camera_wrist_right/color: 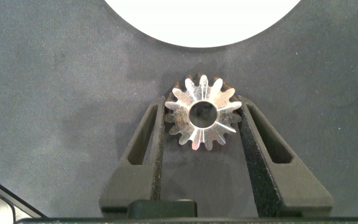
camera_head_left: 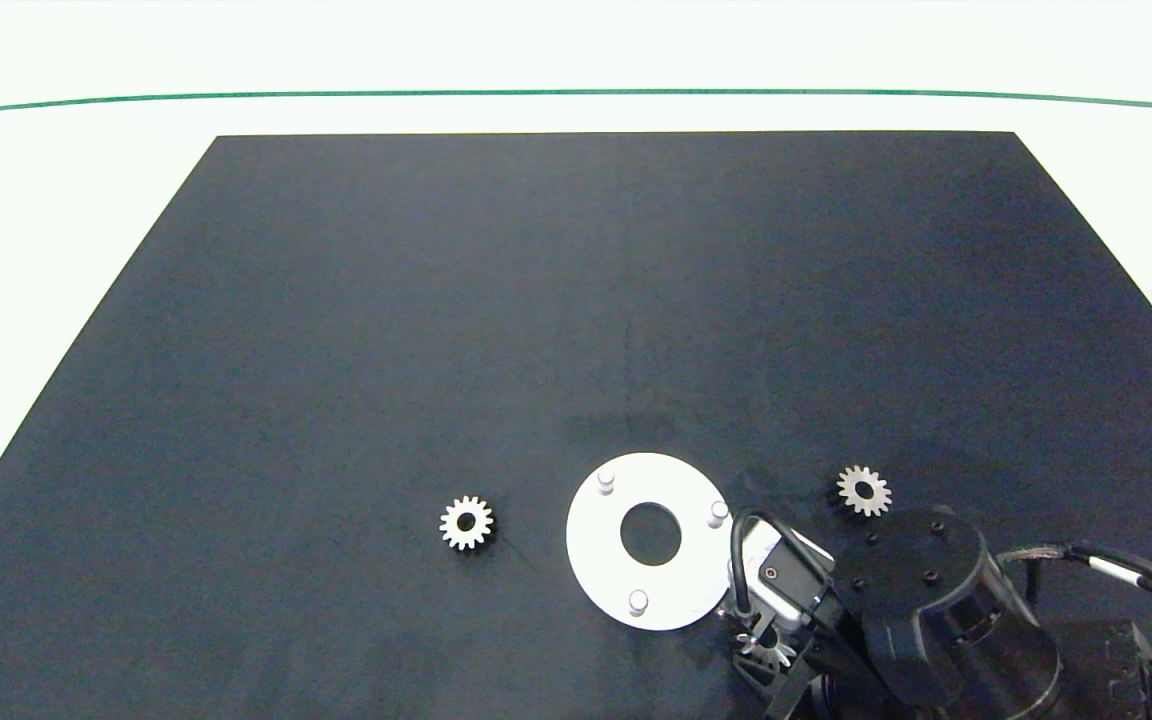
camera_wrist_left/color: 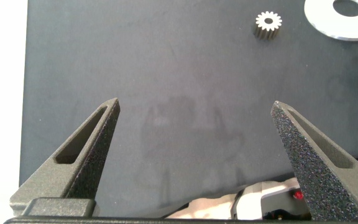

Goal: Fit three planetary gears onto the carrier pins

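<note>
Pinching one of the planetary gears between its two grey fingers, the right gripper is seen low over the black mat, just beside the near right edge of the white disc. The jaws are narrowed onto the gear's teeth on both sides, and the bore faces upward. None of the three carrier pins on the disc carries a gear. A second gear lies flat on the mat left of the disc, and a third gear lies to the right of it, beyond the right arm. The left gripper is held above bare mat at the near left, its jaws spread wide with nothing between them.
</note>
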Action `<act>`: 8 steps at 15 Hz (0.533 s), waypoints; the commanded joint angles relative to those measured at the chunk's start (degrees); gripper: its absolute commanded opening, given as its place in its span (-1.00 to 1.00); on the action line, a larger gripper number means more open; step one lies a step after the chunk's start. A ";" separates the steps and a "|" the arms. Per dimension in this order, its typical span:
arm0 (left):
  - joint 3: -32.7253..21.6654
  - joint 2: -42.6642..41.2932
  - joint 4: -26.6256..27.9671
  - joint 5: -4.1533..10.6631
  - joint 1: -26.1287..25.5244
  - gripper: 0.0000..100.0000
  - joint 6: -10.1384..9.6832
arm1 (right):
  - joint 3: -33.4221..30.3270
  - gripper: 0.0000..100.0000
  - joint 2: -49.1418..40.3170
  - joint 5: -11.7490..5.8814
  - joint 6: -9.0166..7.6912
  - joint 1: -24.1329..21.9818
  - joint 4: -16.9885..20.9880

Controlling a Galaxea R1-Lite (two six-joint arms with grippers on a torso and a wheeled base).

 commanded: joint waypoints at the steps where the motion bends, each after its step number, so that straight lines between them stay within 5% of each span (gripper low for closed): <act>1: -0.01 0.07 0.17 -0.05 -0.08 1.00 0.09 | -0.02 -0.35 0.16 -0.17 -0.04 -0.04 -0.04; 8: -0.10 0.07 0.08 -0.14 -0.08 1.00 0.09 | -0.02 -0.62 0.07 -0.17 -0.22 -0.04 -0.04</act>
